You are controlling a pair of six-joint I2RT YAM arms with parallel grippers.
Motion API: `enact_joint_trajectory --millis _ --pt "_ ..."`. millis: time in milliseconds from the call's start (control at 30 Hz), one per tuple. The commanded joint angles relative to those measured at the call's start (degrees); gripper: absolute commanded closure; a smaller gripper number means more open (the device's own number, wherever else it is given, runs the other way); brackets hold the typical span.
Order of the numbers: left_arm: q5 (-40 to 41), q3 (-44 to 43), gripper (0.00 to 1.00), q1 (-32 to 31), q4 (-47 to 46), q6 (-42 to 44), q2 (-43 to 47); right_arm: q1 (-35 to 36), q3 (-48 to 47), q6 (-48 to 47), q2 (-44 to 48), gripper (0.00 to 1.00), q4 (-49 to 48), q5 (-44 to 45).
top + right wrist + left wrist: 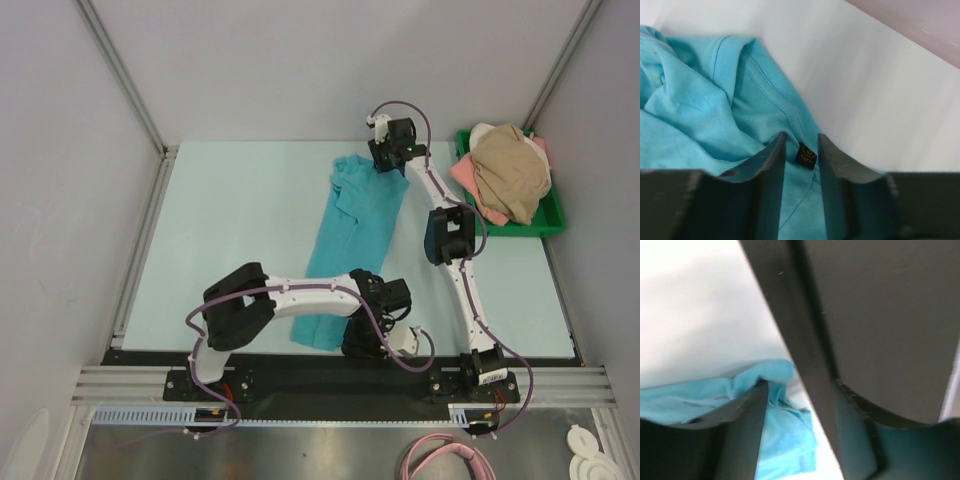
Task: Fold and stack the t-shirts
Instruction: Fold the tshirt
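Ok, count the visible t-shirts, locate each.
4: teal t-shirt on the table; tan t-shirt, pink t-shirt and white t-shirt piled in the green tray. Others may hide underneath.

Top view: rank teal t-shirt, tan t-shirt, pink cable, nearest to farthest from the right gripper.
1. Teal cloth t-shirt, beneath the right gripper.
2. Tan crumpled t-shirt, to its right.
3. Pink coiled cable, near edge.

Teal t-shirt [355,235]: folded into a long, narrow strip, lying slantwise on the desk [240,230], collar end far, hem end near. Tan t-shirt [512,172]: crumpled atop the pink t-shirt [468,178] and white t-shirt [482,131], heaped in the green tray [552,215], far right.
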State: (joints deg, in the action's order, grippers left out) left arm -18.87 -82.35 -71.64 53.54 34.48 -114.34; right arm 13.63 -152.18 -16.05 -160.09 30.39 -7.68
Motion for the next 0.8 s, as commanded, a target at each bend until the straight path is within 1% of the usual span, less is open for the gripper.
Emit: enact_joint_trajectory --millis 0,67,133,167,200,233,267,300,333,400,433,500,533,567,600,633,667,700,733,767 --pt "-5.2 -3.2 0.39 -1.0 0.5 -0.8 6.1 -1.8 -2.7 2.8 4.7 0.61 -0.6 -0.4" --pt "-5.0 -4.8 0.32 -1.0 1.4 -1.1 8.9 -2.5 -0.2 5.1 8.6 0.5 -0.9 -1.5" --pt "-2.8 -5.6 0.27 -0.4 1.1 -1.7 13.2 -3.3 8.0 5.5 16.7 0.47 -4.0 -2.3" --pt "-0.1 -5.7 0.2 0.2 -0.4 -2.3 15.7 -3.4 14.0 5.3 22.0 0.43 -6.3 -2.2" --pt "0.9 -5.6 0.18 1.0 -1.6 -2.8 16.9 -3.5 17.1 5.1 24.9 0.42 -6.3 -2.2" --pt "2.1 -5.5 0.16 3.6 -4.3 -3.6 17.8 -3.8 20.0 4.9 27.3 0.42 -8.0 -2.2" --pt "2.6 -5.8 0.16 5.4 -5.5 -5.3 18.4 -4.0 22.5 5.0 29.5 0.41 -8.5 -2.3" --pt "4.4 -6.1 0.18 7.5 -7.0 -7.0 18.5 -4.1 28.2 5.2 34.1 0.41 -8.9 -3.2" --pt "4.9 -6.3 0.19 11.8 -9.6 -8.4 18.2 -4.6 30.9 5.4 36.1 0.41 -8.9 -3.8" --pt "5.7 -7.4 0.25 16.5 -11.7 -12.2 17.0 -5.0 37.5 6.5 40.6 0.41 -8.9 -7.0" --pt "5.5 -7.8 0.26 21.1 -13.3 -13.6 14.9 -5.1 44.4 6.7 44.9 0.4 -8.7 -8.1" --pt "3.3 -9.8 0.26 25.7 -14.4 -17.4 12.4 -5.3 50.8 6.8 48.9 0.38 -8.4 -12.4" --pt "-0.4 -10.3 0.27 30.2 -16.8 -18.6 11.2 -5.3 57.6 6.7 51.2 0.38 -8.4 -13.6" --pt "-2.0 -10.3 0.26 32.2 -18.6 -20.6 9.5 -5.3 60.5 6.8 54.8 0.37 -8.4 -14.6" --pt "-3.7 -10.3 0.26 35.9 -22.9 -21.0 8.6 -5.3 63.6 6.8 56.8 0.36 -8.3 -16.2" --pt "-5.2 -10.6 0.26 37.4 -25.0 -21.4 7.7 -5.3 66.2 6.7 58.4 0.36 -8.2 -16.9" --pt "-5.2 -11.8 0.25 38.8 -26.7 -22.6 5.6 -5.3 70.9 6.6 61.5 0.36 -8.2 -17.4" --pt "-5.9 -12.9 0.24 40.1 -27.9 -23.0 4.4 -5.3 72.9 6.0 62.9 0.36 -8.2 -18.4" --pt "-7.2 -14.7 0.24 42.3 -28.4 -23.1 2.9 -5.3 74.6 5.6 64.0 0.36 -8.0 -18.8" --pt "-10.0 -18.9 0.24 43.2 -28.1 -24.3 -0.8 -5.3 77.4 5.2 65.9 0.36 -7.6 -19.1"
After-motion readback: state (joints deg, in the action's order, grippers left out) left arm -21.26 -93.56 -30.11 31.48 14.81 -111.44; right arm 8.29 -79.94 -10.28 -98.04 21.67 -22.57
